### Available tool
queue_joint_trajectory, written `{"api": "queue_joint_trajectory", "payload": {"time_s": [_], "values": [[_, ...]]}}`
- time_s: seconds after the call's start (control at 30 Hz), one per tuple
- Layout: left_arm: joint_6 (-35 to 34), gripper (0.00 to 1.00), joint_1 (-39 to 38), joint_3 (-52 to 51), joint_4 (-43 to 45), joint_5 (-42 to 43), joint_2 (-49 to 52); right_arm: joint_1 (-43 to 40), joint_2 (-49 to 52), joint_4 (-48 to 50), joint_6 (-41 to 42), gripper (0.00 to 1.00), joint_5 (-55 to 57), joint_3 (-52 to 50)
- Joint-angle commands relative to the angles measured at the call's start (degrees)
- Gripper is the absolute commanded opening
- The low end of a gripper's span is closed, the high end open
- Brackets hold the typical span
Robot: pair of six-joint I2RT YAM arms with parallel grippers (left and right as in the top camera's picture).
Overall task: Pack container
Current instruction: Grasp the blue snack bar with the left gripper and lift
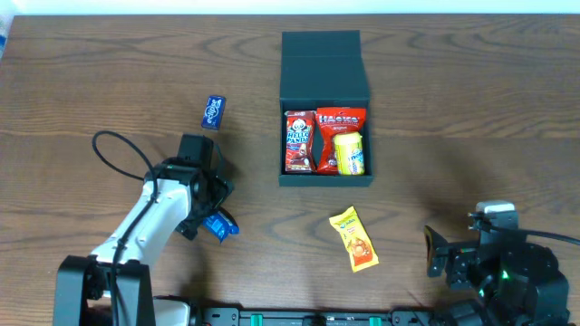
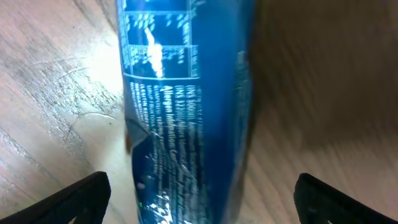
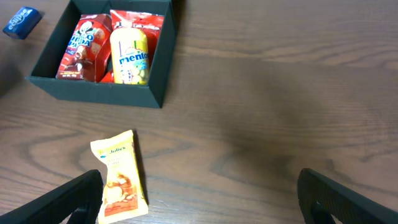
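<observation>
Teal-black and matte, the container (image 1: 326, 179) sits on the wooden surface (image 1: 471, 109) at the middle of the far half, open, with its lid (image 1: 322, 63) folded back on the far side. Three snacks lie inside, all in the near part of the box. A red Hello Panda packet (image 1: 300, 140) is against the left wall. A red bag (image 1: 342, 120) lies to its right, and a yellow Mentos roll (image 1: 350, 154) rests on the bag's near end, close to the front wall.

A yellow packet (image 1: 353, 239) lies loose on the surface, near the container's front and apart from it. A small blue packet (image 1: 213, 112) lies well to the left of the box.

The left claw (image 2: 200, 186) is low over a second blue packet (image 2: 186, 112), its fingers (image 2: 81, 196) spread wide on either side and touching nothing. The close view is blurred, so that packet seems to lie flat on the wood, but I cannot be sure.

The right claw (image 3: 200, 180) is at the near right corner, fully spread and empty. It faces the yellow packet and the box beyond it.
</observation>
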Motion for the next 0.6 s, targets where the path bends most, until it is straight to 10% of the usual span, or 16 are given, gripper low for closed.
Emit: {"api": "queue_joint_trajectory", "payload": {"time_s": [0.0,0.1,0.33,0.57], "values": [[0.79,0.96,0.28,-2.25,0.63,-0.02,0.83,-0.42,-0.09,-0.04,0.59,0.99,-0.2,-0.07],[0.76,1.0,0.28,-3.1,1.29,-0.02,0.83,-0.42,-0.09,-0.04,0.59,0.99,-0.2,-0.07],[0.76,0.52,0.28,-3.17,1.55,-0.04,0.83,-0.42,-0.09,-0.04,0.59,0.99,-0.2,-0.07],[0.79,0.43,0.26,-3.17,1.49,-0.02,0.83,-0.42,-0.09,-0.04,0.59,0.99,-0.2,-0.07]]}}
